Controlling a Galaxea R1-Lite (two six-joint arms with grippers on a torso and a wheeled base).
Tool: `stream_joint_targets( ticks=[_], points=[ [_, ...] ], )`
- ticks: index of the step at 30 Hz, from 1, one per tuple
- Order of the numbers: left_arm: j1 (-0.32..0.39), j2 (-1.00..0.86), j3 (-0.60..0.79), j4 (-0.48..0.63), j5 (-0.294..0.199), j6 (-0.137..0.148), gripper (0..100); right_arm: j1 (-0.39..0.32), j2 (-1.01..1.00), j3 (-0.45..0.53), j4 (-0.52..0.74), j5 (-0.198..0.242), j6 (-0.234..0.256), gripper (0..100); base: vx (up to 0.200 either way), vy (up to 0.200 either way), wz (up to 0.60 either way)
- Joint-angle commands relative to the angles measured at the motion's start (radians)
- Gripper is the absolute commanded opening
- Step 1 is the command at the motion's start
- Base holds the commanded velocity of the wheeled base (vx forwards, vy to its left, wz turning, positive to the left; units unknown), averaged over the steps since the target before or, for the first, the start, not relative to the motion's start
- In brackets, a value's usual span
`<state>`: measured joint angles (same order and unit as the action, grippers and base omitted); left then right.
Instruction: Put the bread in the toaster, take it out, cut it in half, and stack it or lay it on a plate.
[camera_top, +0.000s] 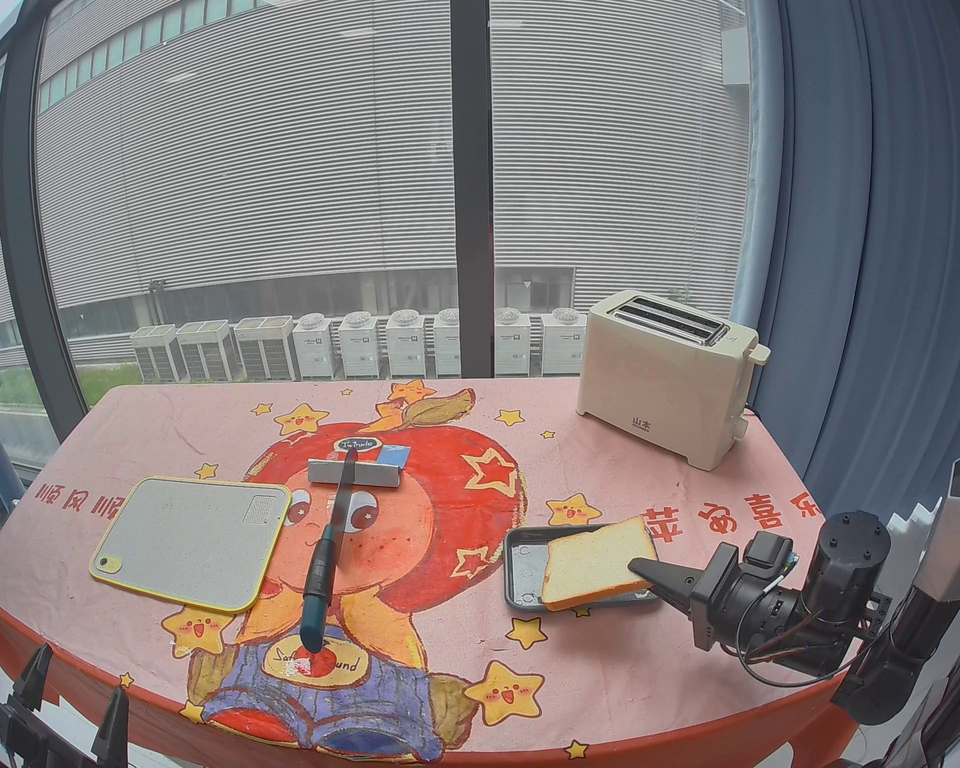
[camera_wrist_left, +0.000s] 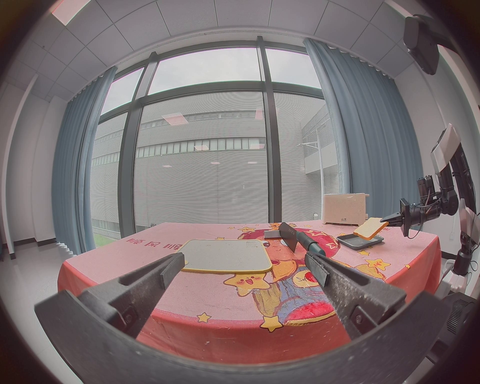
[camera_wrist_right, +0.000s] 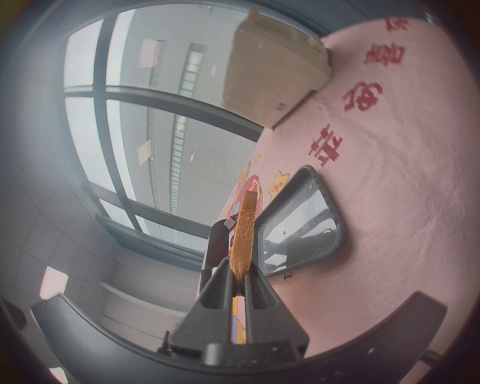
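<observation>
Pinching the bread (camera_top: 597, 562) by its right edge, my right gripper (camera_top: 648, 574) sits in the lower right of the head view, jaws closed on the crust. The slice hangs tilted over the right half of the grey tray (camera_top: 522, 575), just right of centre. I cannot tell whether its lower edge touches the tray. From my right wrist the slice shows edge-on, its brown crust clamped between my two dark fingers (camera_wrist_right: 222, 280).

My left gripper (camera_wrist_left: 244, 262) hangs off the near left side of the table, jaws spread wide and holding nothing.

The toaster (camera_top: 665, 375) stands at the upper right of the table, well apart from the tray, its slots facing up. A small dark mark is printed low on its front, too small for me to read. The knife (camera_top: 325, 560) lies left of centre with its black blade propped on a small grey rest (camera_top: 322, 470) and its handle toward the near edge. Just left of it lies the cutting board (camera_top: 190, 540), grey with a yellow rim. A faint square of print in its upper right corner is not legible.

The pink tablecloth (camera_top: 640, 680) carries a cartoon apple figure and yellow stars. Red characters run along its left and right sides, and there are small oval labels on the figure.
</observation>
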<state>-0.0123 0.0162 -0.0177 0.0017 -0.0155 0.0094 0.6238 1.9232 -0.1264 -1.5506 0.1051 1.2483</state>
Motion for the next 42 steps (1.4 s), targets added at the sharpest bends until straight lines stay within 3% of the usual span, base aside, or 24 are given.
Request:
stream_joint_targets(
  ticks=[1,2,3,6,16,25,36,39,42],
  points=[
    [0.0,-0.015,0.016,0.0,0.0,0.0,100,0.06,-0.013,0.008,0.0,-0.068,-0.101,0,0.0,0.0,0.0],
    [0.0,-0.015,0.016,0.0,0.0,0.0,100,0.06,-0.013,0.008,0.0,-0.068,-0.101,0,0.0,0.0,0.0],
    [0.0,-0.015,0.016,0.0,0.0,0.0,100,0.07,-0.015,0.013,-0.002,-0.097,-0.145,0,0.0,0.0,0.0],
    [0.0,-0.015,0.016,0.0,0.0,0.0,100,0.076,-0.026,0.011,-0.002,-0.128,-0.193,0,0.0,0.0,0.0],
    [0.0,-0.015,0.016,0.0,0.0,0.0,100,0.131,-0.05,0.014,-0.002,-0.212,-0.32,0,0.0,0.0,0.0],
    [0.0,-0.015,0.016,0.0,0.0,0.0,100,0.178,-0.061,0.017,-0.008,-0.337,-0.463,0,0.0,0.0,0.0],
    [0.0,-0.015,0.016,0.0,0.0,0.0,100,0.195,-0.081,0.063,-0.008,-0.352,-0.573,0,0.0,0.0,0.0],
    [0.0,-0.015,0.016,0.0,0.0,0.0,100,0.197,-0.104,0.071,-0.008,-0.351,-0.622,0,0.0,0.0,0.0],
    [0.0,-0.015,0.016,0.0,0.0,0.0,100,0.201,-0.136,0.082,-0.008,-0.346,-0.704,0,0.0,0.0,0.0]
  ],
)
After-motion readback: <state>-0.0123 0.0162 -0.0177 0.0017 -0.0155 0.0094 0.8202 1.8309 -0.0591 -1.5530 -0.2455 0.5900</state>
